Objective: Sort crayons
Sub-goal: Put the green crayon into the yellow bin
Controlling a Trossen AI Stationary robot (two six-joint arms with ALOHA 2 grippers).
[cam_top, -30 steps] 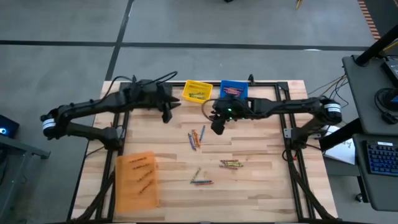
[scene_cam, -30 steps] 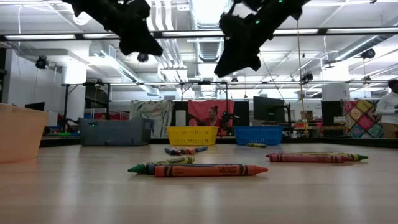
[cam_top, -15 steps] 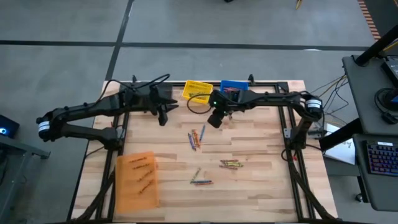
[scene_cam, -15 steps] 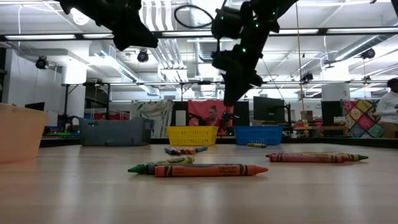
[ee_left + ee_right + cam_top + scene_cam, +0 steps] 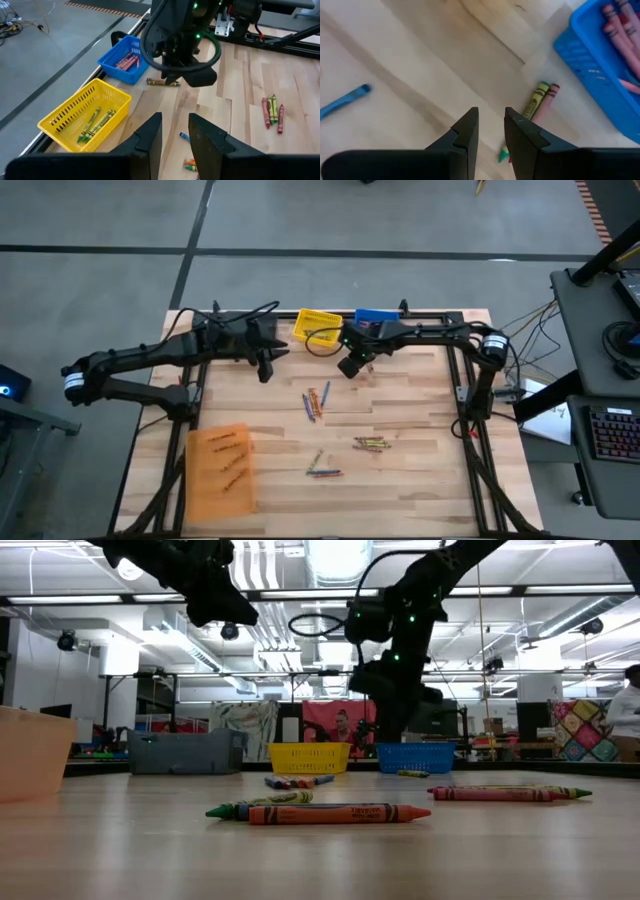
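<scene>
A yellow-green and red pair of crayons (image 5: 538,103) lies on the wooden table (image 5: 420,480) just beside the blue bin (image 5: 600,75), directly ahead of the right gripper (image 5: 490,131), which hangs above the boards near the table's far edge; more crayons (image 5: 315,401) sit scattered mid-table, well apart from both arms. The right gripper's fingers (image 5: 462,132) stand slightly apart with nothing between them, touching nothing (the gap is narrow, bare wood showing through). The left gripper (image 5: 174,135) hovers off the table near the yellow bin (image 5: 80,117), its jaws likewise a little apart and empty. Compared with a second ago, the right gripper has turned near the blue bin and dropped lower, while the left has barely shifted
</scene>
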